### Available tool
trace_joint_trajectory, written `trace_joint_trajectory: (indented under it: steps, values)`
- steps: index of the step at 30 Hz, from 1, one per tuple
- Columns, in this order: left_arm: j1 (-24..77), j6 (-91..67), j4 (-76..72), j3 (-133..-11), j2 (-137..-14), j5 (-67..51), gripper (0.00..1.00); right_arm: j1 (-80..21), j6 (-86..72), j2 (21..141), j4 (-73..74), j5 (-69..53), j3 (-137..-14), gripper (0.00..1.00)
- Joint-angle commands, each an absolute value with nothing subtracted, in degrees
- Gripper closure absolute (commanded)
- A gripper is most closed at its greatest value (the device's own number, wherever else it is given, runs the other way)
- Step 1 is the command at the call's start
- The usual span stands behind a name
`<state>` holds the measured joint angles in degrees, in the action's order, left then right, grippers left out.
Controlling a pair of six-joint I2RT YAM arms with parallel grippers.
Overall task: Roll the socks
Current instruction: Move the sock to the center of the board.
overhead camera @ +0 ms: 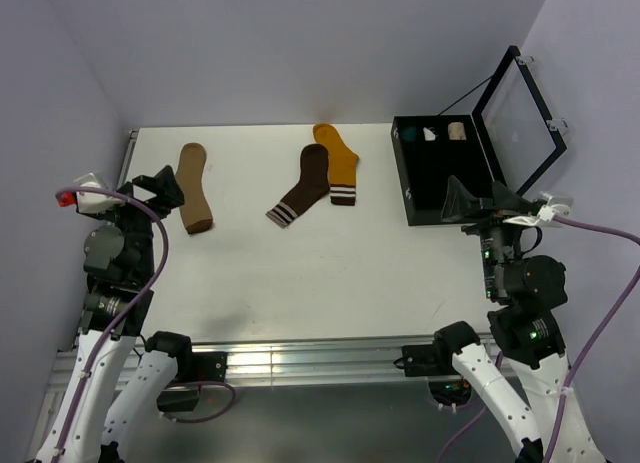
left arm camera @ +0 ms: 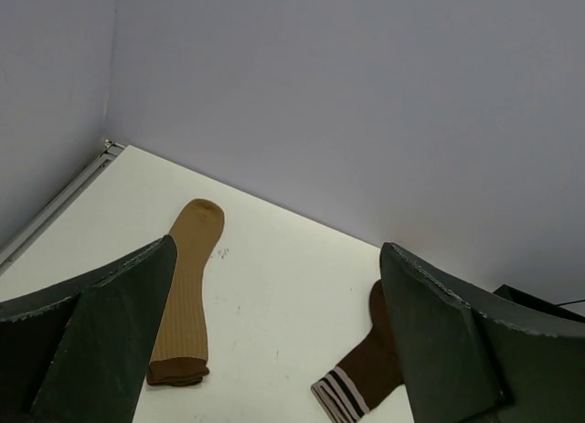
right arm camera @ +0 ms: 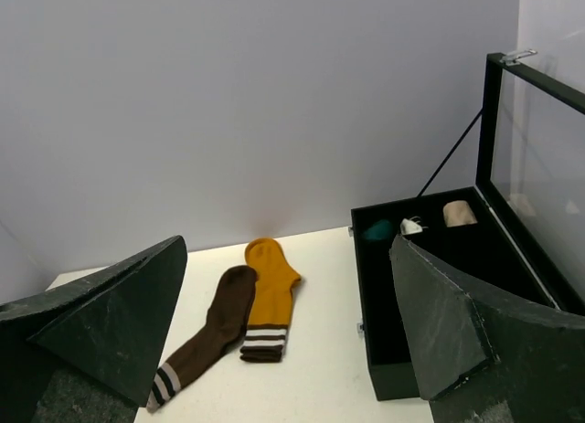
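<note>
Three socks lie flat on the white table. The plain tan sock (overhead camera: 195, 188) (left arm camera: 187, 286) is at the left. The dark brown sock (overhead camera: 305, 186) (left arm camera: 366, 373) (right arm camera: 206, 336) with its striped cuff lies mid-table, touching the mustard-orange sock (overhead camera: 338, 163) (right arm camera: 270, 295) on its right. My left gripper (overhead camera: 160, 188) (left arm camera: 279, 249) hovers open at the table's left edge, just left of the tan sock, holding nothing. My right gripper (overhead camera: 482, 198) (right arm camera: 288, 245) is open and empty near the front of the black box, well right of the socks.
A black box (overhead camera: 400, 183) (right arm camera: 366, 304) stands at the right with its glass lid (overhead camera: 520, 113) raised. Its far end holds small teal (right arm camera: 375, 229), white (right arm camera: 411, 227) and cream (right arm camera: 460, 213) bundles. Grey walls close in the back and sides.
</note>
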<state>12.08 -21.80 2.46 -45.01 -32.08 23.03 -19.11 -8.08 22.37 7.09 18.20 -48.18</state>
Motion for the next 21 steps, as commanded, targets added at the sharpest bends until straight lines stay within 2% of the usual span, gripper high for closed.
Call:
trace_joint_trajectory:
  steps: [1,7,21]
  values:
    - [11.7,-22.1,1.1,-45.2,-32.5,23.5,0.01,-18.9,-8.7,24.2,6.2,17.1,-48.3,0.0]
    - [11.7,-24.4,3.1,-45.9,-34.9,20.1,0.01,-18.9,-12.1,31.5,7.6,9.1,-50.5,0.0]
    - [11.7,-27.2,12.8,-47.4,-38.7,17.1,0.01,-20.7,-15.9,67.0,8.5,-4.4,-64.8,0.0]
